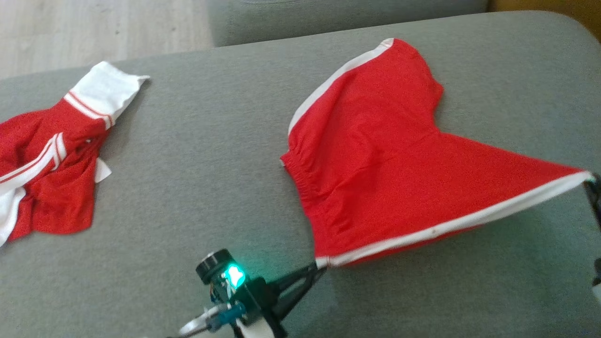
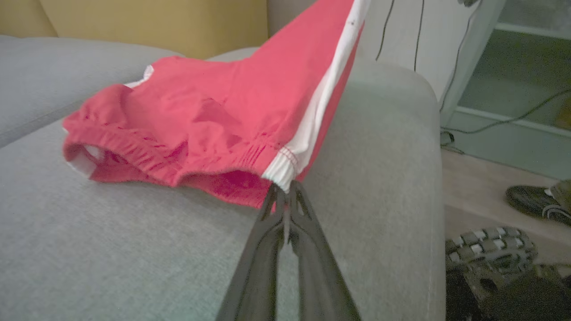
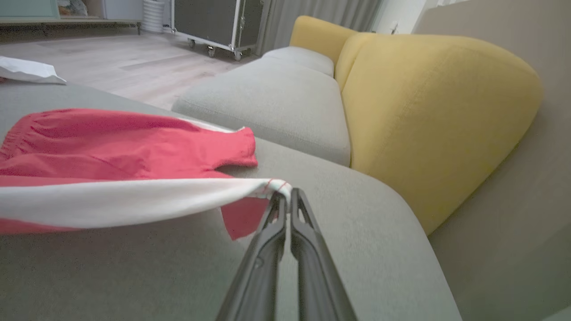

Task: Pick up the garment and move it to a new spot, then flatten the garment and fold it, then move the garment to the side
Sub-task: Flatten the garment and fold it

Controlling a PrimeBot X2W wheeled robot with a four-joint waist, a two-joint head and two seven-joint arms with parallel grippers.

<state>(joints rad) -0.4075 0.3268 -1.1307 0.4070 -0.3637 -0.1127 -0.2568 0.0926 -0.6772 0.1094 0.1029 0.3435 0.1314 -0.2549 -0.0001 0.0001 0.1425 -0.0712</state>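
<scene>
Both pincers are closed tight on the red shorts (image 1: 375, 159). The left pincer (image 1: 320, 267) grips the white side stripe at the waistband corner, and in the left wrist view its two dark fingers are pressed together on the fabric. The right pincer (image 3: 285, 198) grips the other end of the same white stripe, at the leg hem, and in the head view it sits at the right edge. Between the two grips the white-edged side is stretched taut and raised off the grey sofa cushion (image 1: 197, 178). The rest of the shorts slopes down to lie on that cushion, with the gathered elastic waistband toward the left and the other leg toward the back. Well apart, at the cushion's left end, a second red-and-white garment (image 1: 47, 159) lies crumpled. A yellow backrest (image 3: 424, 111) stands beyond the cushion in the right wrist view. Shoes (image 2: 490, 252) rest on the floor beside the sofa in the left wrist view.
</scene>
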